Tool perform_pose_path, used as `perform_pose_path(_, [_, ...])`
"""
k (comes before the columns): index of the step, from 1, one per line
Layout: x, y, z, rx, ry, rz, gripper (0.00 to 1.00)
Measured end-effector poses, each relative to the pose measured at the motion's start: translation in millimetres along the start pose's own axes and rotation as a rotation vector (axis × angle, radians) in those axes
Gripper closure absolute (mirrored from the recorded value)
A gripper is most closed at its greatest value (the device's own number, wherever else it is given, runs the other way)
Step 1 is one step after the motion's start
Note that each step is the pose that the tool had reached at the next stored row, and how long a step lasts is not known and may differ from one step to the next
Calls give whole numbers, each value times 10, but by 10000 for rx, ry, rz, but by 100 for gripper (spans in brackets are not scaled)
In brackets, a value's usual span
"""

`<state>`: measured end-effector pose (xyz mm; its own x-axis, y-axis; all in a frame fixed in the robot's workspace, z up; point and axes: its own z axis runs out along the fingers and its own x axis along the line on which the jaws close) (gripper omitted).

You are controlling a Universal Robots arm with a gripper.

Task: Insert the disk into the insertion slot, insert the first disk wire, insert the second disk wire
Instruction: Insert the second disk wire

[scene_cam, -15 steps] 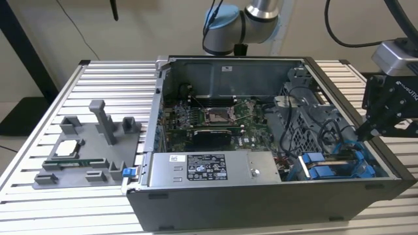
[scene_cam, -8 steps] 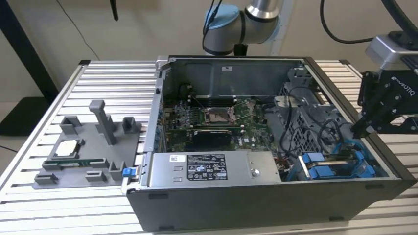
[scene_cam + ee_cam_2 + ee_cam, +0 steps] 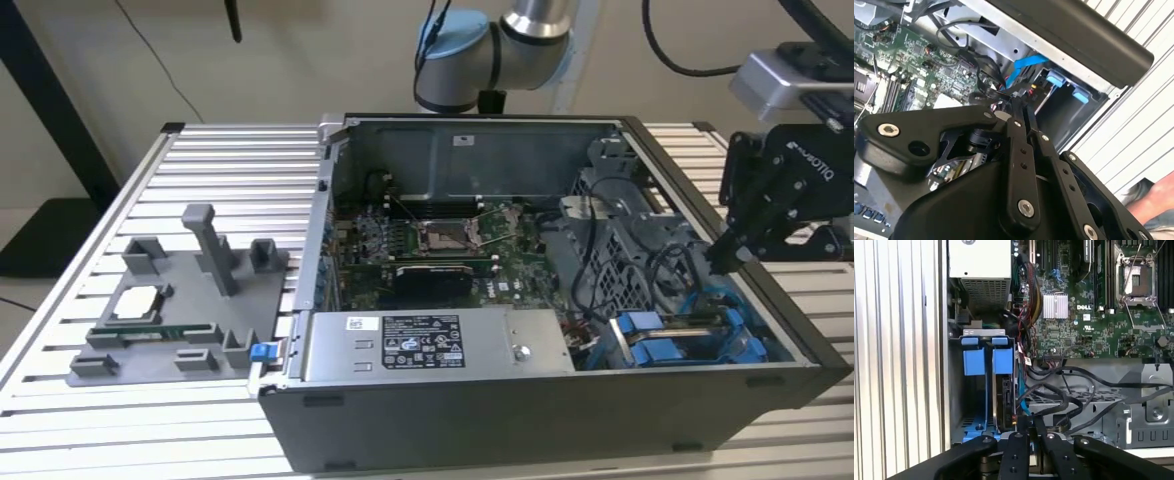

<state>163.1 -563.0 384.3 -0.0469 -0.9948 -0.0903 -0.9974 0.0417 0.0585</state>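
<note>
The disk [image 3: 1005,395] sits edge-up in its blue carrier inside the insertion slot [image 3: 985,385] of the grey drive cage, at the corner of the open computer case [image 3: 534,420] nearest the power supply [image 3: 427,345]. In the exterior view the blue carrier tabs [image 3: 661,335] show just beside the power supply, on the exterior view's right. The gripper [image 3: 1028,427] hangs right over the disk's end, its fingers [image 3: 1026,115] pressed together with no gap between them; whether they pinch a wire, I cannot tell. Black cables [image 3: 1069,400] loop across the cage next to the disk, and a light blue cable [image 3: 1021,67] runs beside them, crowding the gripper's tip. Further from the disk lies the green motherboard [image 3: 441,250] with its square socket [image 3: 441,235]. Outside the case, away from the disk, a grey fixture tray [image 3: 174,320] holds a small chip [image 3: 138,302]. All rest on a ribbed aluminium table [image 3: 214,170].
</note>
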Motion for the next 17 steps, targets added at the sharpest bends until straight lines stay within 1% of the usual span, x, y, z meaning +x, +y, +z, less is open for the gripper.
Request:
perform_pose_path(4, [-6, 104, -17, 23, -3, 39, 100])
perform_pose_path(10, [-1, 285, -11, 30, -8, 61, 100])
perform_pose_path(13, [9, 331, -9, 32, -8, 61, 100])
perform_pose_path(17, [36, 353, -6, 36, -9, 60, 100])
